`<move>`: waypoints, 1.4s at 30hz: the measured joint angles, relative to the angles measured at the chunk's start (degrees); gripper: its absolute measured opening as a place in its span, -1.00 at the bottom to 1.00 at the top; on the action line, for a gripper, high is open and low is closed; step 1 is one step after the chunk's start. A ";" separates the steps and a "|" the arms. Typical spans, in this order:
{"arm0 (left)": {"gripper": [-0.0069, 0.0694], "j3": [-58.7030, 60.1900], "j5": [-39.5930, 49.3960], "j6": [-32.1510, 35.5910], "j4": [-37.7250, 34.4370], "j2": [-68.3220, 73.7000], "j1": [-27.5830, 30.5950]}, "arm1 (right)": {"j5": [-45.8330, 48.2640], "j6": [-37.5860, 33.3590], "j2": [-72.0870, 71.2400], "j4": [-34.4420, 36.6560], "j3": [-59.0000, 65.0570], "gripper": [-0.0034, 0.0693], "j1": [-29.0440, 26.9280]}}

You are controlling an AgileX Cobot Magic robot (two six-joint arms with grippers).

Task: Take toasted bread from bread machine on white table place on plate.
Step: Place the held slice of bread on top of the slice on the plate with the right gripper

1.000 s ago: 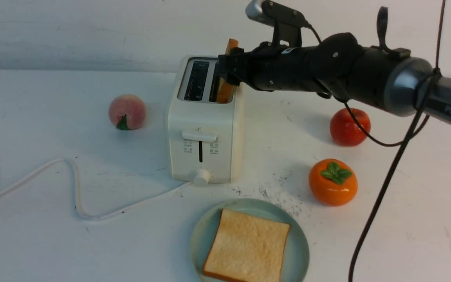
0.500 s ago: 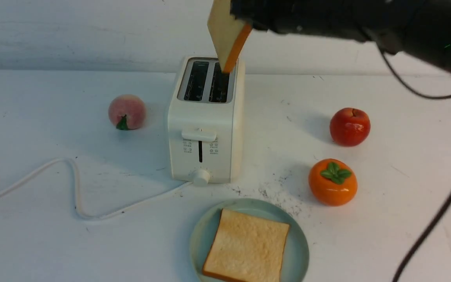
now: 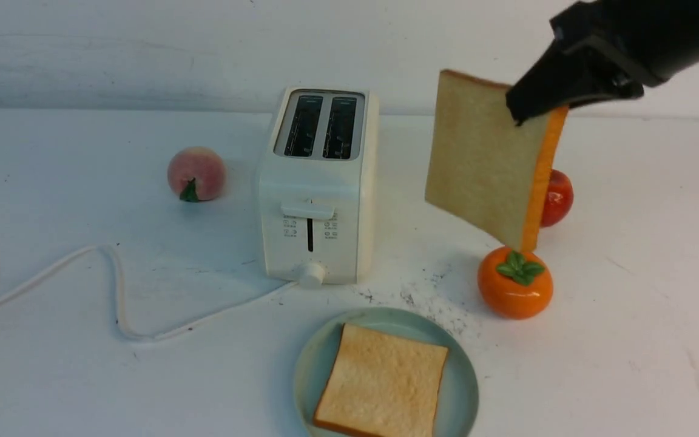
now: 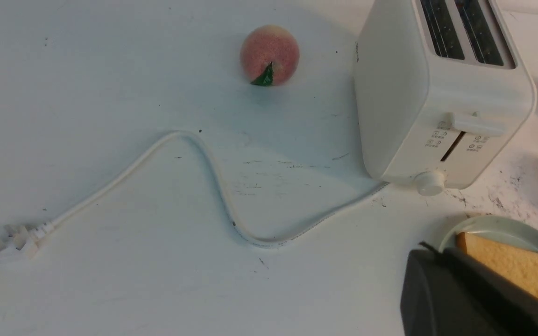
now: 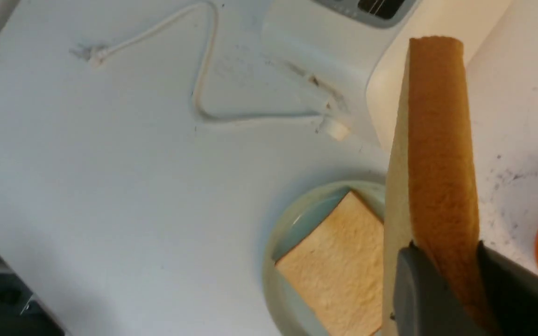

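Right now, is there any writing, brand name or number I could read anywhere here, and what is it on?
No text here can be read.
Tiny printed marks beside the lever on the bread machine: too small and blurred to read.
On the toasted bread and the plate: no writing shows.

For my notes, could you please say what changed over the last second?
The right gripper closed on the second slice, lifted it out of the toaster and carried it rightward. The plate, the first slice on it, the peach and the persimmon stayed put.
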 joint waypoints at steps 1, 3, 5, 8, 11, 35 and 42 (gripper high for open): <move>-0.86 0.00 -0.17 0.00 0.00 0.00 0.00 | 0.12 -0.30 0.24 0.88 0.84 -0.60 0.28; -0.86 0.00 -0.39 0.00 0.11 0.00 0.00 | 0.27 -1.44 0.86 2.79 2.97 -0.60 0.91; -0.86 0.00 -0.45 0.00 0.11 0.00 0.00 | 0.27 -2.93 1.81 5.22 5.69 -0.60 1.94; -0.86 0.00 -0.45 0.00 -0.01 0.00 0.00 | 0.15 -6.61 3.82 9.09 11.22 -0.60 3.45; -0.86 0.00 -0.45 0.00 -0.07 0.00 0.00 | 0.00 -10.05 5.46 11.91 14.95 -0.60 4.38; -0.86 0.00 -0.35 0.05 -0.12 0.00 0.00 | -2.38 -13.71 19.08 17.49 18.60 -0.60 5.11; -0.86 0.00 -0.28 0.18 -0.12 0.00 0.00 | -6.04 -13.71 19.08 12.71 18.60 -0.60 5.11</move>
